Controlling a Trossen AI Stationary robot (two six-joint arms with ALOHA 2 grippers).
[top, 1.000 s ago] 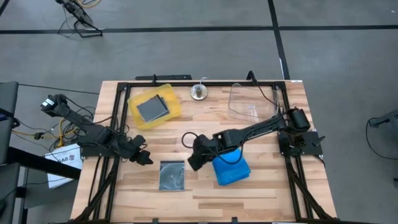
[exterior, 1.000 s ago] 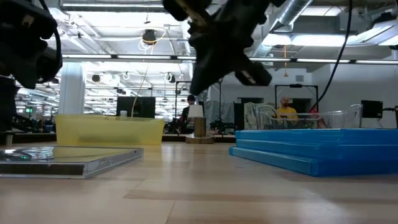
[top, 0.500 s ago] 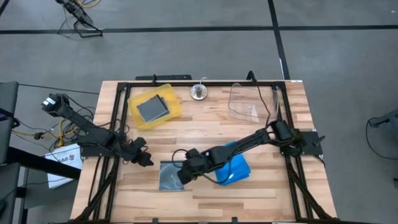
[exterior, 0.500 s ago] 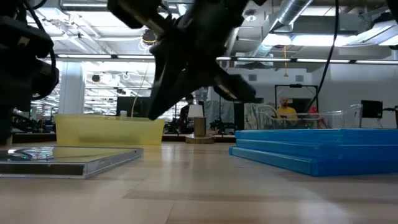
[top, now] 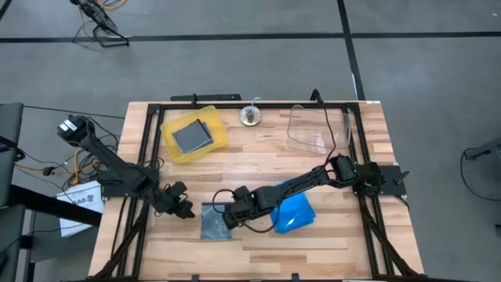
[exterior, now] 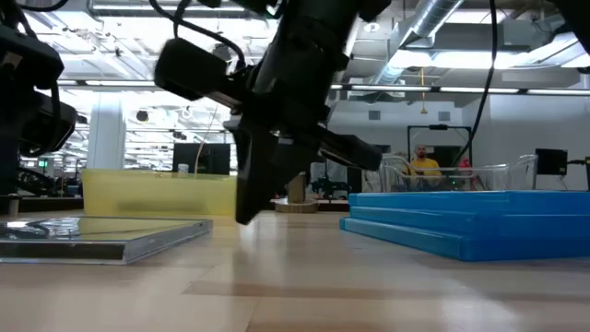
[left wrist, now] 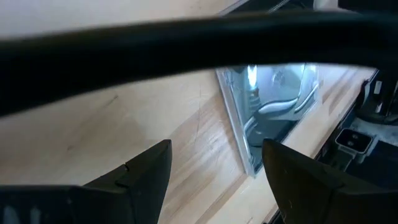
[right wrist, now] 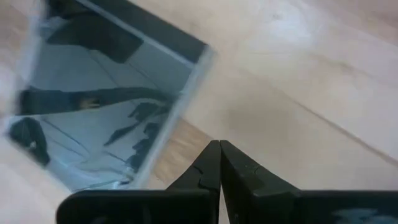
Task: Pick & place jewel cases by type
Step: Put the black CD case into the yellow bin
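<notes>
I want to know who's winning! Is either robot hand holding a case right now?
No. The right gripper is shut and empty beside the grey case; the left gripper is open on its other side.

Grey case point(top: 216, 220): smoky grey-clear, thin and square, flat and closed on the wood at near centre-left. Blue cases point(top: 292, 213): bright translucent blue, flat in a loose, skewed stack just right of the grey one, apart from it. Third grey case point(top: 191, 137): tilted inside the yellow tray at far left.
</notes>
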